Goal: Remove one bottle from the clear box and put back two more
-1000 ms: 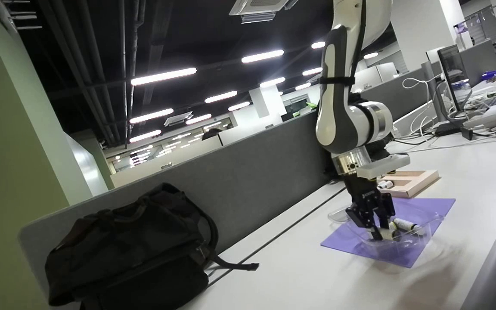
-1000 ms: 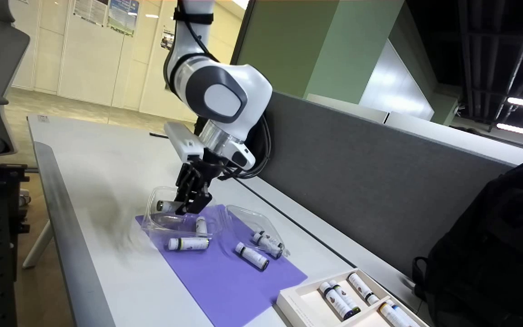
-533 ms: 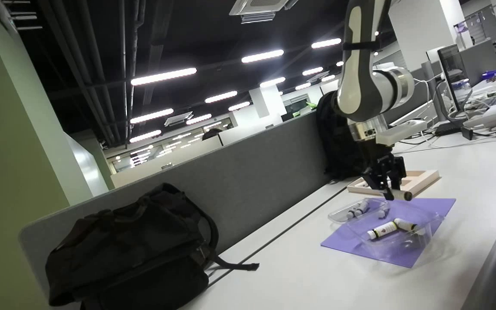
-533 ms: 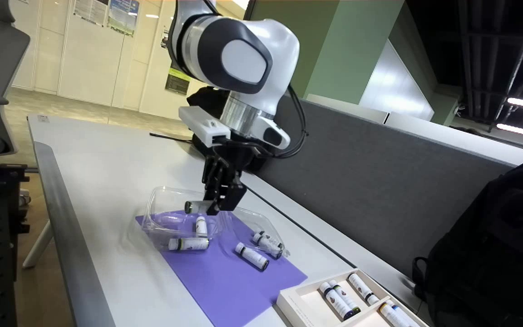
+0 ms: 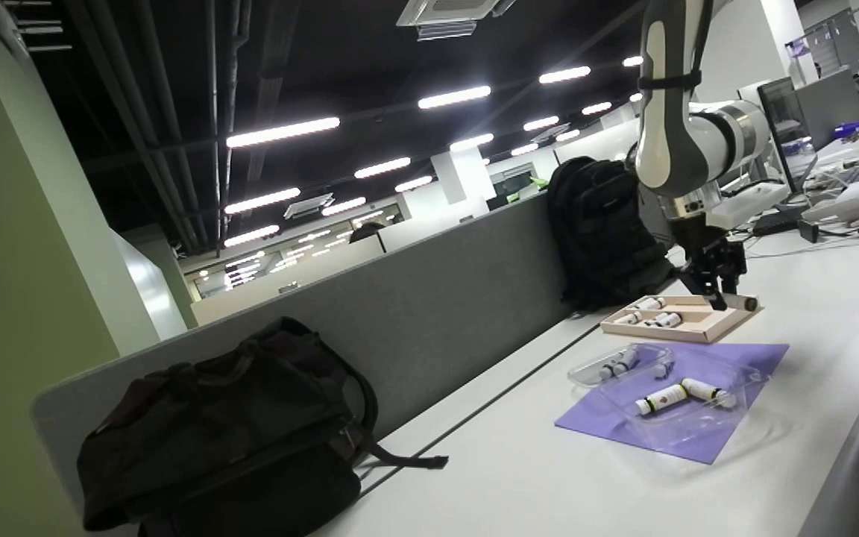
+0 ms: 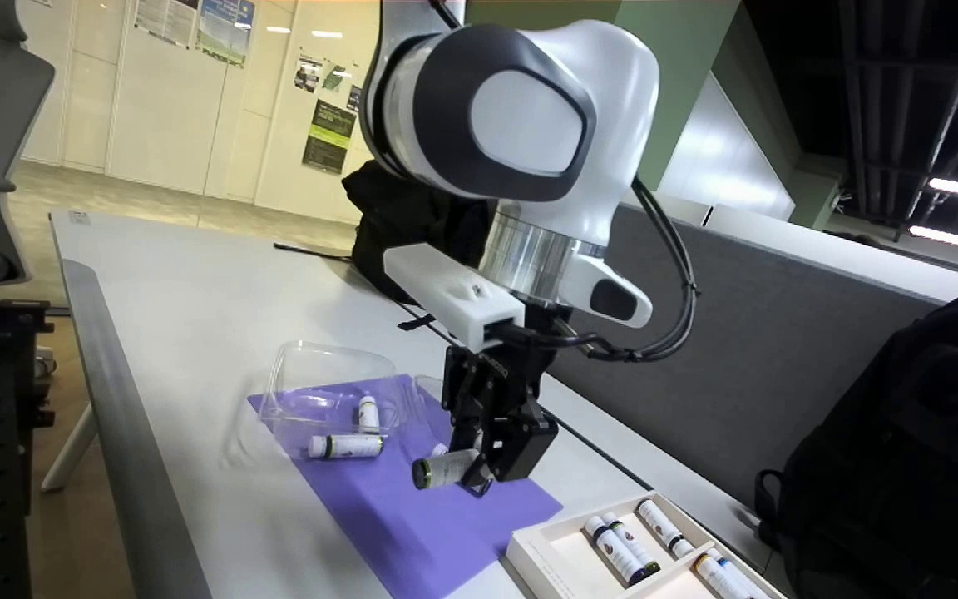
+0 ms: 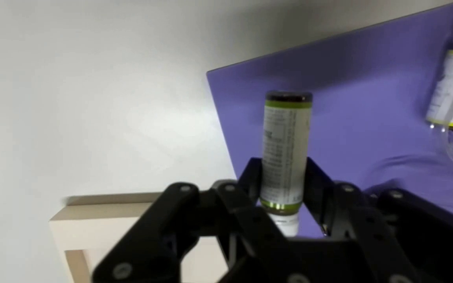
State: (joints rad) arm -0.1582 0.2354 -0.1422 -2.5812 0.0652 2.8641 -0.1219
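Note:
My gripper (image 7: 283, 169) is shut on a white-labelled bottle (image 7: 285, 133), its fingers on both sides near the white cap. In an exterior view the gripper (image 6: 491, 466) holds this bottle (image 6: 447, 468) lying sideways in the air above the purple mat (image 6: 412, 541). The clear box (image 5: 687, 429) stands on the mat with two bottles (image 5: 662, 399) lying in its outline. A smaller clear tray (image 5: 586, 371) beside it has bottles (image 5: 620, 361); in an exterior view the arm hides most of it. One bottle (image 5: 664, 365) lies between box and tray.
A pale wooden tray (image 5: 716, 330) with compartments holds several bottles (image 6: 616, 551) beyond the mat's end. A grey partition (image 5: 467, 306) runs along the table. Black backpacks (image 5: 221, 447) and a monitor (image 5: 784, 130) are around it.
My gripper has lifted a bottle up out of the clear box and carried it away from the box, past the mat's middle toward the wooden tray's side. The other bottles stay in place.

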